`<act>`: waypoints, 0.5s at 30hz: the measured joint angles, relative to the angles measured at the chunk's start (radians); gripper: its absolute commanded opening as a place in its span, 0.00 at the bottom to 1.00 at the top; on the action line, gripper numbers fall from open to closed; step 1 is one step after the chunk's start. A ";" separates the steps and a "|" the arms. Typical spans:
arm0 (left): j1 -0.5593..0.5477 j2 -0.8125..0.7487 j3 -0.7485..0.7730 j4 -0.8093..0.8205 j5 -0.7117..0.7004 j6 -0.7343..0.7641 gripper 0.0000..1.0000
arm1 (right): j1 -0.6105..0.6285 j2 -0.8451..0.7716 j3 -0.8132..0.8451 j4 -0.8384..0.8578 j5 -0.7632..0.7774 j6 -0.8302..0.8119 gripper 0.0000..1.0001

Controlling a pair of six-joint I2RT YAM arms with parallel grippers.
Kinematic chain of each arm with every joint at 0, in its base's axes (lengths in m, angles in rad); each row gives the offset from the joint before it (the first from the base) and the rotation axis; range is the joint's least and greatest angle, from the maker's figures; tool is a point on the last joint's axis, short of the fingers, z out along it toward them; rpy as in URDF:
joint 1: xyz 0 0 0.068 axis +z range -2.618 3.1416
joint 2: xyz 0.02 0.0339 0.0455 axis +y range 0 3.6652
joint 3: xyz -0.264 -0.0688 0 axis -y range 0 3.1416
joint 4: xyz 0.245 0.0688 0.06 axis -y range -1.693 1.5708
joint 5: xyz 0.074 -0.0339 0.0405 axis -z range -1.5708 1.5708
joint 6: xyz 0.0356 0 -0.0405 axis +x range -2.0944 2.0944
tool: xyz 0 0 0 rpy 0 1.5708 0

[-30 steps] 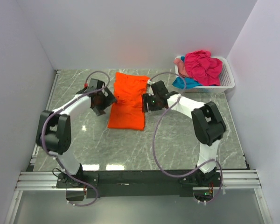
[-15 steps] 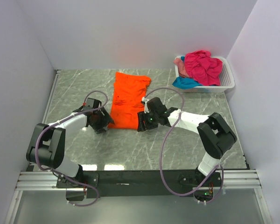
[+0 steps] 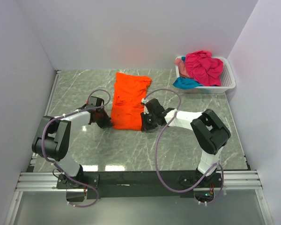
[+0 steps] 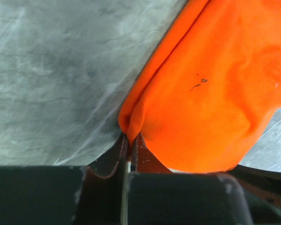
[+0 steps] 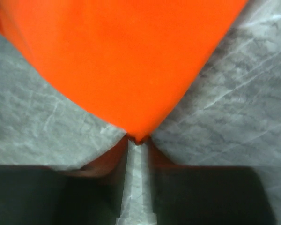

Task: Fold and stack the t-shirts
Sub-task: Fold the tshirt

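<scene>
left gripper [image 4: 129, 140]: its jaws are pressing together on the near left corner of the orange shirt [image 3: 129, 101], with a fold of cloth pinched between them.
right gripper [image 5: 139, 142]: its jaws are standing a narrow slit apart, with the table [image 3: 187, 140] showing through the gap. The near right corner of the shirt is sitting at their mouth, but whether they are gripping it cannot be told.
change, arms: a second ago both grippers were flanking the shirt about halfway along its sides. They are now sitting low at its near edge, one on each corner.
change, jaws: the left pair were wide apart a second ago and are now closing on cloth. The right pair are narrowing.
change, shirt: it is lying in much the same place as before.
orange shirt: it is lying folded into a long strip at the middle of the table, running away from the arms, with its near end stretching between the two grippers.
basket [image 3: 229, 79]: it is sitting at the far right corner, well apart from both grippers.
basket contents: a magenta shirt [image 3: 203, 65] is lying crumpled on top, a teal shirt [image 3: 185, 83] is hanging over the near rim, and a pale pink shirt [image 3: 179, 62] is peeking out at the left.
</scene>
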 measured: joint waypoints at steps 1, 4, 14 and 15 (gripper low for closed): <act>-0.001 0.002 0.003 0.000 -0.002 0.002 0.01 | 0.000 0.009 0.004 0.000 0.001 -0.004 0.03; -0.002 0.002 0.004 0.000 -0.005 0.002 0.01 | 0.000 0.014 0.005 0.001 0.010 0.008 0.00; -0.069 -0.246 -0.241 0.018 -0.014 -0.063 0.01 | 0.089 -0.181 -0.159 -0.025 0.006 0.033 0.00; -0.097 -0.285 -0.269 -0.002 -0.024 -0.080 0.01 | 0.107 -0.217 -0.186 -0.036 0.007 0.042 0.00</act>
